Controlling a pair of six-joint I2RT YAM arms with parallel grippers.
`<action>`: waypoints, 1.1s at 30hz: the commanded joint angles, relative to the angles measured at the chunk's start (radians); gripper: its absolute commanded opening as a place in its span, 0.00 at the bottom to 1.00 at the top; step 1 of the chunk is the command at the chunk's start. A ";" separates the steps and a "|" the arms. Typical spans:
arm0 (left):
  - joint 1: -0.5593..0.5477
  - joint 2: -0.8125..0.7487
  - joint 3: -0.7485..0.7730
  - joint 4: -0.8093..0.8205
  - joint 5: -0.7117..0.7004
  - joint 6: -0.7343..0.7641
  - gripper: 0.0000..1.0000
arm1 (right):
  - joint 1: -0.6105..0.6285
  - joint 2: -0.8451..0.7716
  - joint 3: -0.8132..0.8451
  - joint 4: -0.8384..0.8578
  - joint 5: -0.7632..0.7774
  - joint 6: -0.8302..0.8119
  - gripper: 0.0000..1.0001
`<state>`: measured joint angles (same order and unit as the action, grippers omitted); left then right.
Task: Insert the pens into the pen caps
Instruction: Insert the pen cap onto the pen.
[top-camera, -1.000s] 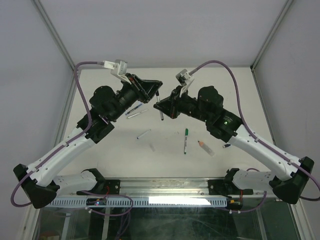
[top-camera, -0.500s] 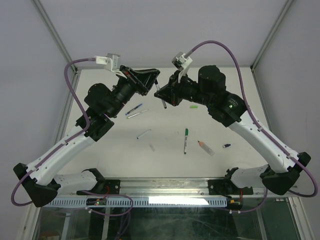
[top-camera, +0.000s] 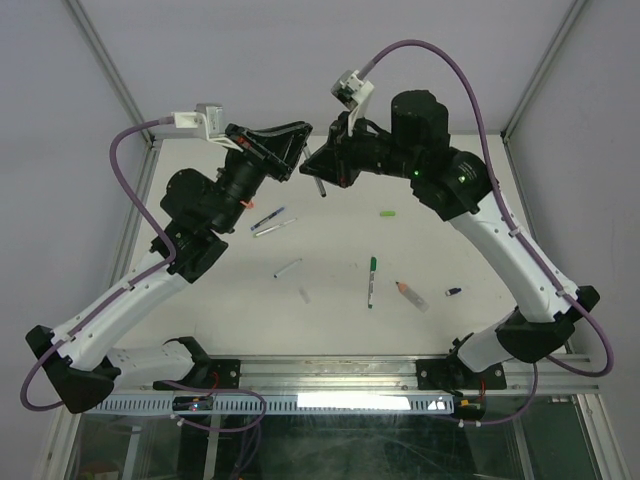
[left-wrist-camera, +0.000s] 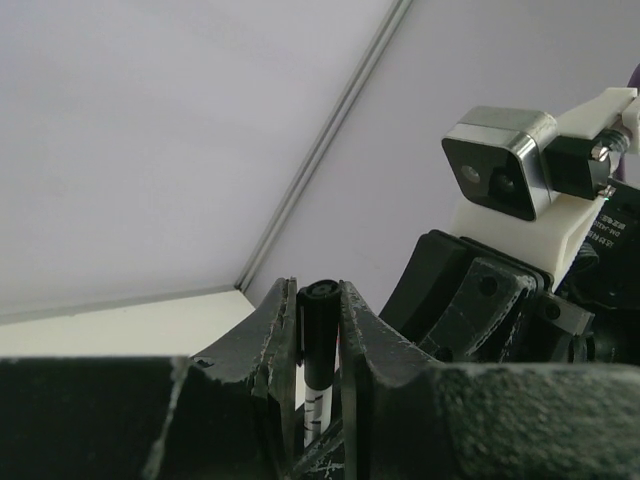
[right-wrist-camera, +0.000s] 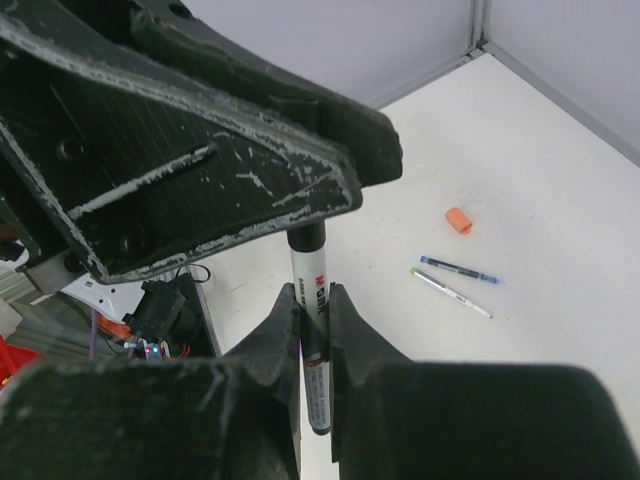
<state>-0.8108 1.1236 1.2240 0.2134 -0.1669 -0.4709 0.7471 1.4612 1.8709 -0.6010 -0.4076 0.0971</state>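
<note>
White tabletop (top-camera: 330, 250) and grey walls make the scene, and both arms are raised high over its far part. The pen (right-wrist-camera: 308, 275), a white barrel with red print and dark ends, is in the air between the two tools, well above the tabletop. The right tool (right-wrist-camera: 312, 295) is closed on the barrel, with one finger pressing it from each side. The upper end of the pen has a black cap (left-wrist-camera: 320, 330), and the left tool (left-wrist-camera: 317, 290) is closed on this cap. The white barrel shows just under the cap, between the same fingers. I cannot tell if the cap sits fully on the pen. In the top view the two tools meet tip to tip, and the lower dark end of the pen hangs out under the right tool.

Other things lie on the tabletop below. A blue pen (right-wrist-camera: 458, 270) and a white pen (right-wrist-camera: 450, 293) lie just beside each other, with an orange cap (right-wrist-camera: 459, 220) near them. Closer to the arm bases lie a slim pen (top-camera: 288, 268) and a small clear piece (top-camera: 304, 295). A green pen (top-camera: 372, 280) lies in the middle. To its right is a thick pen (top-camera: 411, 296) with an orange tip, and a blue cap (top-camera: 453, 291) is near that. A light green cap (top-camera: 388, 213) lies alone under the right arm.
</note>
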 joint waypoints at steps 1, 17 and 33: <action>-0.129 0.035 -0.094 -0.372 0.318 -0.038 0.00 | -0.086 0.035 0.237 0.606 0.208 0.018 0.00; -0.122 -0.033 -0.127 -0.312 0.245 -0.072 0.11 | -0.074 -0.273 -0.540 0.662 0.141 0.238 0.00; -0.042 -0.034 -0.169 -0.313 0.260 -0.092 0.47 | -0.065 -0.459 -0.969 0.525 0.418 0.465 0.00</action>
<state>-0.9100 1.1030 1.0576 -0.0742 0.0643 -0.5430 0.6838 1.0668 0.9447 -0.0551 -0.1585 0.5034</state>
